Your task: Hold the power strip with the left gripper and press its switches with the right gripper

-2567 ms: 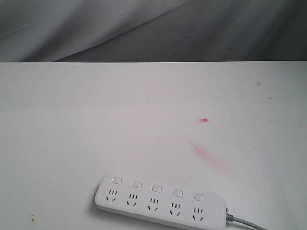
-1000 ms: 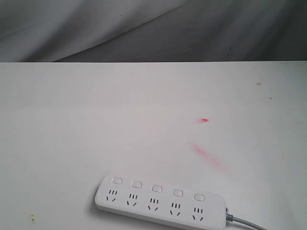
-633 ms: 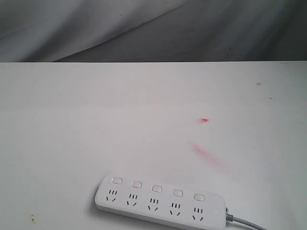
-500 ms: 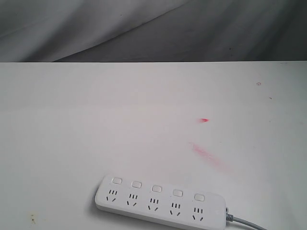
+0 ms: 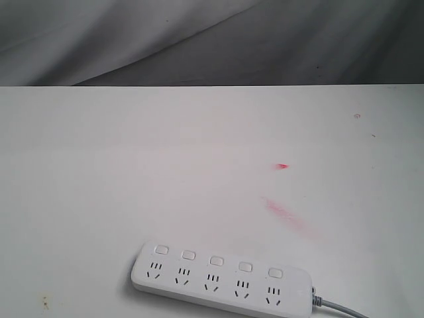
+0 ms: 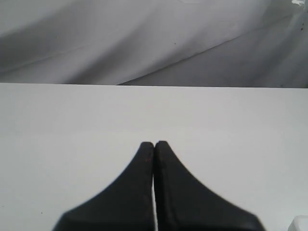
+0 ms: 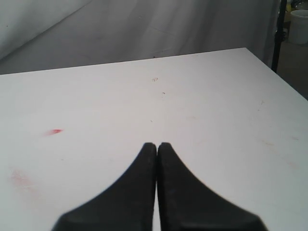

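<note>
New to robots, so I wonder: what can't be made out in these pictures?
Exterior view: the grey cord leaves the bottom edge; its end is cut off.
Exterior view: switches on the power strip too small to tell on or off.
Left wrist view: white corner cut by the frame edge; unidentifiable.

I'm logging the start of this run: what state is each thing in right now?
Power strip: flat on the table, outlets empty, not held.
Switches: none being pressed; on or off unclear.
Left gripper: shut, empty.
Right gripper: shut, empty.
</note>
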